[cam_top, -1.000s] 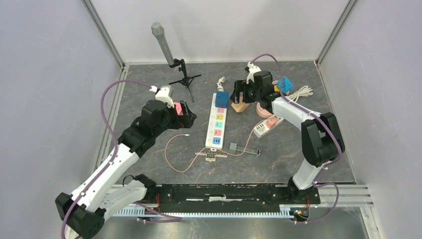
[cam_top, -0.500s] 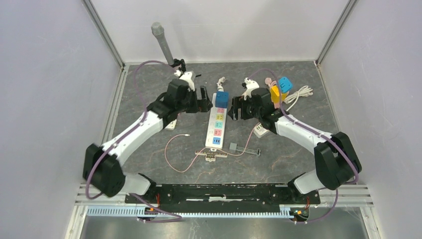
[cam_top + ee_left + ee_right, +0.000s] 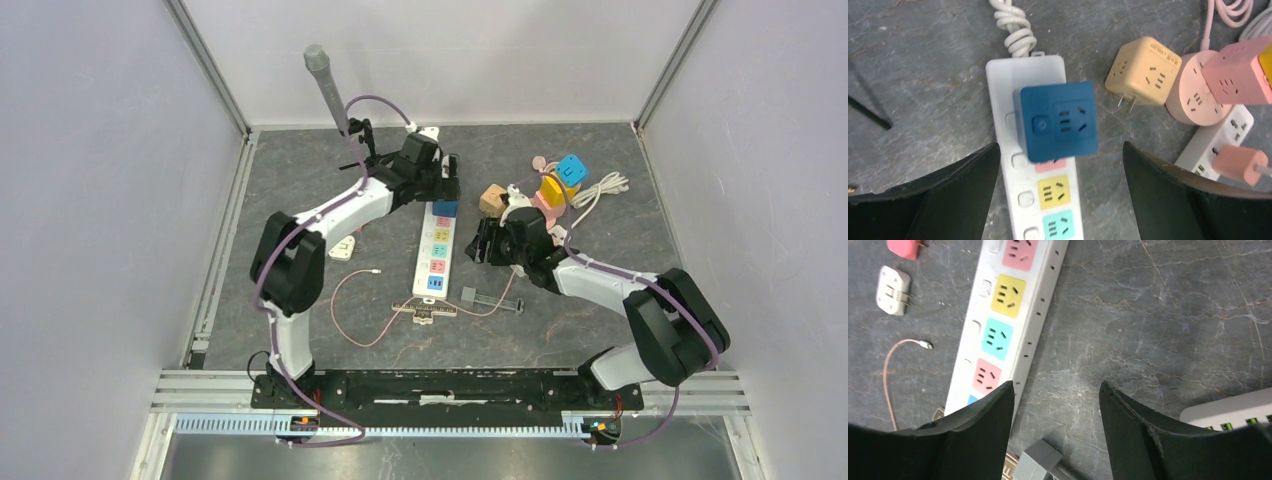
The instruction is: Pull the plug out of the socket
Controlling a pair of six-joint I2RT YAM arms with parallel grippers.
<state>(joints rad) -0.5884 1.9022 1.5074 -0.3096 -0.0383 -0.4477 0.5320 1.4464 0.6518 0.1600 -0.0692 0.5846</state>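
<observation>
The plug is a blue cube adapter [image 3: 1058, 120] seated in the far end of the white power strip [image 3: 998, 95], the socket. In the top view only the plug's edge [image 3: 446, 208] shows under my left gripper [image 3: 443, 190], which hovers above it. The left gripper [image 3: 1060, 147] is open wide, its fingers [image 3: 973, 175] standing clear of the plug's sides. To the right of the strip [image 3: 434, 262], my right gripper [image 3: 479, 240] hangs low. In the wrist view the right gripper [image 3: 1055, 386] is open over bare table beside the strip [image 3: 1035, 320], with nothing between its fingers.
A microphone on a stand [image 3: 325, 85] rises at the back left. A tan cube adapter [image 3: 1143, 70], pink adapters [image 3: 1195, 95] and a second strip [image 3: 1233, 125] lie right of the plug. A grey connector [image 3: 1035, 460], pink cable [image 3: 350, 300] and small white plug [image 3: 893, 290] lie nearer.
My left arm swung from the left side across to the strip's far end, above the blue plug. The right gripper came down from the back to beside the strip, its jaws narrowing somewhat.
</observation>
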